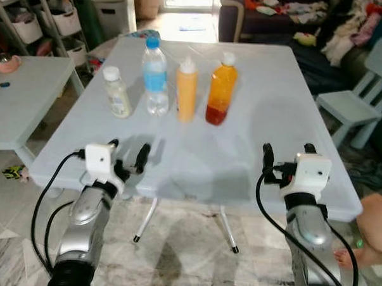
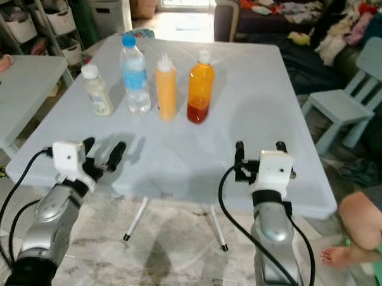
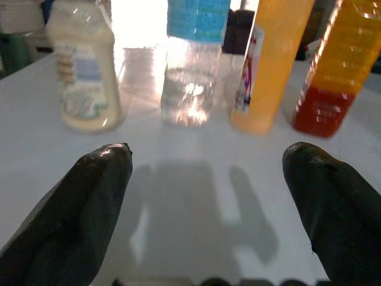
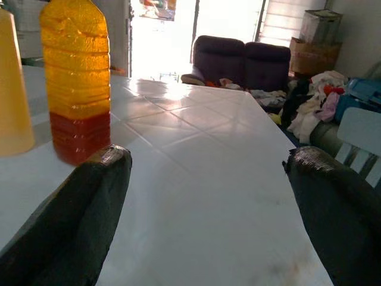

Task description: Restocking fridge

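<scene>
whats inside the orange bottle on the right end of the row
The orange bottle holds clear orange liquid with a darker red layer settled at its base. Its white cap is on, so the neck's inside is hidden.

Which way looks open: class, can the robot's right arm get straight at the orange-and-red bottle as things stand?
Probably yes. The right claw is open at the near table edge, and bare tabletop lies between it and the orange-and-red bottle. The yellow bottle stands beside it, apart, toward the robot's left.

the bottles' (image 1: 155,75) labels are too blurred to read.
</scene>
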